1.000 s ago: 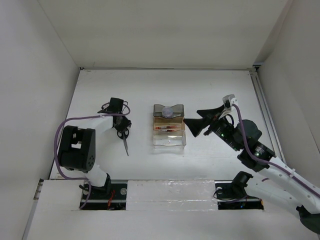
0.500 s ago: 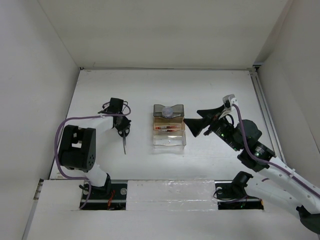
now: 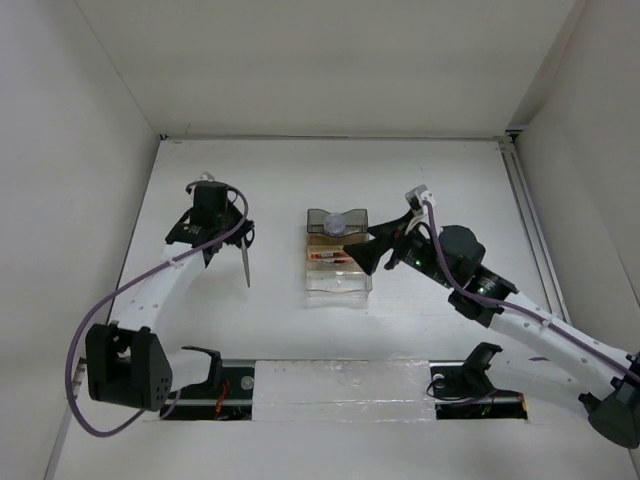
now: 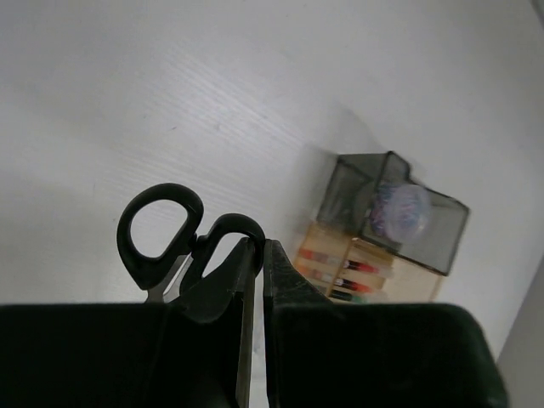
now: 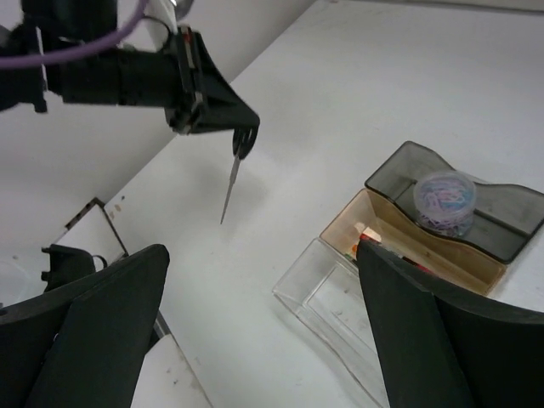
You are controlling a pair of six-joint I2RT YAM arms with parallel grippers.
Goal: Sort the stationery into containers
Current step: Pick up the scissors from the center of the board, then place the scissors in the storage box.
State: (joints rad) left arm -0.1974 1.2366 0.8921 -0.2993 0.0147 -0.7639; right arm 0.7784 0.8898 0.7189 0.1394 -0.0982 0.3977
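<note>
My left gripper (image 3: 238, 236) is shut on one handle loop of the black-handled scissors (image 3: 246, 265), which hang blade down above the table, left of the bins. In the left wrist view the handles (image 4: 161, 234) stick out past the shut fingers (image 4: 285, 272). The joined bins stand mid-table. The dark grey bin (image 3: 318, 220) holds the round lavender piece (image 3: 337, 225). The amber bin (image 3: 340, 248) holds red pens (image 3: 328, 257) and a dark pen. The clear bin (image 3: 338, 282) looks bare. My right gripper (image 3: 373, 246) is open and empty above the bins' right side.
White walls close the table at the back and on both sides. A white strip (image 3: 340, 385) runs along the near edge between the arm bases. In the right wrist view the left arm (image 5: 127, 76) holds the scissors (image 5: 235, 170) beyond the clear bin (image 5: 340, 297).
My left arm has lifted the scissors off the table, and they now hang blade down. My right gripper has moved left, well above the bins.
</note>
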